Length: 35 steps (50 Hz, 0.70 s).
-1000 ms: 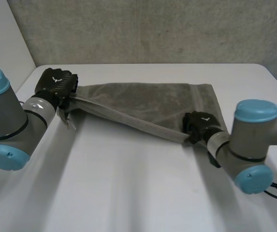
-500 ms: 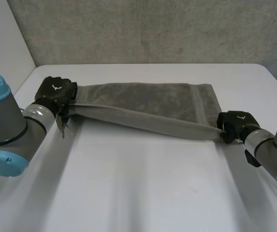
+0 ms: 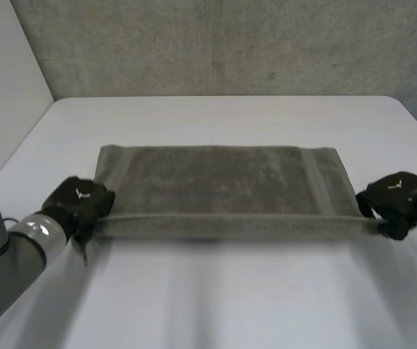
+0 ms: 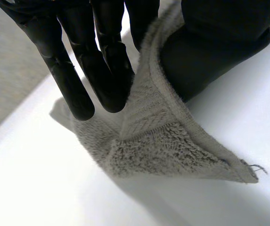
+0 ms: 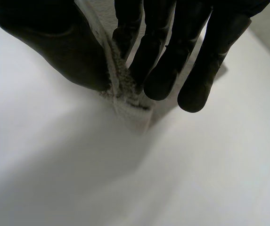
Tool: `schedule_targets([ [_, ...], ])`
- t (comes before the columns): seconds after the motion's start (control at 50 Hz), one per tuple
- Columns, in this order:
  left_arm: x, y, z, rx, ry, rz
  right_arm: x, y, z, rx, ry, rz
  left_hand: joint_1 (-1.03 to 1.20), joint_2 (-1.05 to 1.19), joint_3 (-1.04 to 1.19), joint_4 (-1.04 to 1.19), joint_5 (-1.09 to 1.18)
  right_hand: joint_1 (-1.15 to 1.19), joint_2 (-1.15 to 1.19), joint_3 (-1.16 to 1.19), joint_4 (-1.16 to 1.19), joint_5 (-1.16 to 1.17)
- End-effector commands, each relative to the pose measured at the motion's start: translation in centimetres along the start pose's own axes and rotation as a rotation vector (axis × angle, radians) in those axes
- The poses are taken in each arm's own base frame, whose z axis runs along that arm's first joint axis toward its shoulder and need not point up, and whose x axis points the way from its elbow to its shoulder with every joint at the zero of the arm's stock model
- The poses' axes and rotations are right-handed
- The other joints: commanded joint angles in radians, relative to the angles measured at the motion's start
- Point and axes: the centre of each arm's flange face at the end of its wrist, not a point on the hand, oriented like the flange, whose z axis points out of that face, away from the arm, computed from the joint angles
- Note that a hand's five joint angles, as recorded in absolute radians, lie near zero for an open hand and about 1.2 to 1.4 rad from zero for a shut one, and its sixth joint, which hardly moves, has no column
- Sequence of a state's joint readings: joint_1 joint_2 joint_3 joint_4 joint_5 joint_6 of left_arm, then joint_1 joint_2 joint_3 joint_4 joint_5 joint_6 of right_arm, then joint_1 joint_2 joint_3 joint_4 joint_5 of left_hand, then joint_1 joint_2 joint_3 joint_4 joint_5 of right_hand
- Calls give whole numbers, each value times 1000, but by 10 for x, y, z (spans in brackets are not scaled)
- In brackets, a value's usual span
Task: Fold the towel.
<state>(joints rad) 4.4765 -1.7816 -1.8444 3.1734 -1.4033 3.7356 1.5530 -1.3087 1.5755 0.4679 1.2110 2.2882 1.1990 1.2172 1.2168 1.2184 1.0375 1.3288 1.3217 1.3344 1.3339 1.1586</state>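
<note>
A grey towel (image 3: 219, 185) is stretched wide across the white table (image 3: 223, 298), its near edge lifted and taut between both hands. My left hand (image 3: 81, 203) is shut on the near left corner; in the left wrist view the towel corner (image 4: 167, 146) is pinched between fingers (image 4: 106, 70) and thumb. My right hand (image 3: 397, 200) is shut on the near right corner; in the right wrist view the towel corner (image 5: 127, 101) sits between thumb and fingers (image 5: 160, 66). The far edge rests on the table.
A rough grey wall (image 3: 230, 43) stands behind the table's far edge. A pale wall (image 3: 4, 73) rises at the left. Bare tabletop lies in front of the towel and beyond it.
Both hands have drawn toward the near side and apart, pulling the towel's lifted edge straight. The right hand closed on its corner. The towel went from slanted and bunched to spread square.
</note>
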Motion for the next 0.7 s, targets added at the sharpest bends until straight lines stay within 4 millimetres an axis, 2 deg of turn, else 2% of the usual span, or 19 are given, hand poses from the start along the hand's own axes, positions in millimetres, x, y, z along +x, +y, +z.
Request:
schedule_targets([
  [0.02,4,0,-16,-43,55,61,-4,-16,-26,30,-52,-41,197,179,179,178,184,67,75,62,62,63],
  [0.16,-12,-12,2,25,-9,80,6,-31,-22,97,-17,-48,197,179,179,178,184,67,75,62,62,63],
  [0.24,-13,-9,26,25,-13,86,11,-31,-7,103,-18,-14,197,179,179,178,184,67,75,62,62,63],
  [0.28,-12,-7,31,16,-7,84,10,-28,11,90,-35,14,197,179,179,178,184,67,75,62,62,63],
  [0.36,-8,2,39,-13,12,78,10,-24,19,62,-27,16,186,168,168,167,173,67,75,62,62,63],
  [0.4,-5,8,42,-32,27,74,10,-23,21,54,-19,15,-86,-104,-104,-105,-99,67,75,62,62,63],
  [0.42,-5,8,42,-32,27,74,10,-23,24,54,-8,9,-87,-105,-105,-106,-100,67,75,62,62,63],
  [0.46,-3,14,43,-53,31,69,8,-22,27,54,-4,4,-344,-362,-362,-364,-357,67,75,62,62,63],
  [0.58,-8,20,42,-93,-10,65,10,-18,31,52,8,10,-477,-496,-495,-497,-490,67,75,62,62,63],
  [0.7,-13,22,42,-110,-34,62,10,-17,31,52,7,11,-478,-496,-495,-497,-491,67,75,62,62,63],
])
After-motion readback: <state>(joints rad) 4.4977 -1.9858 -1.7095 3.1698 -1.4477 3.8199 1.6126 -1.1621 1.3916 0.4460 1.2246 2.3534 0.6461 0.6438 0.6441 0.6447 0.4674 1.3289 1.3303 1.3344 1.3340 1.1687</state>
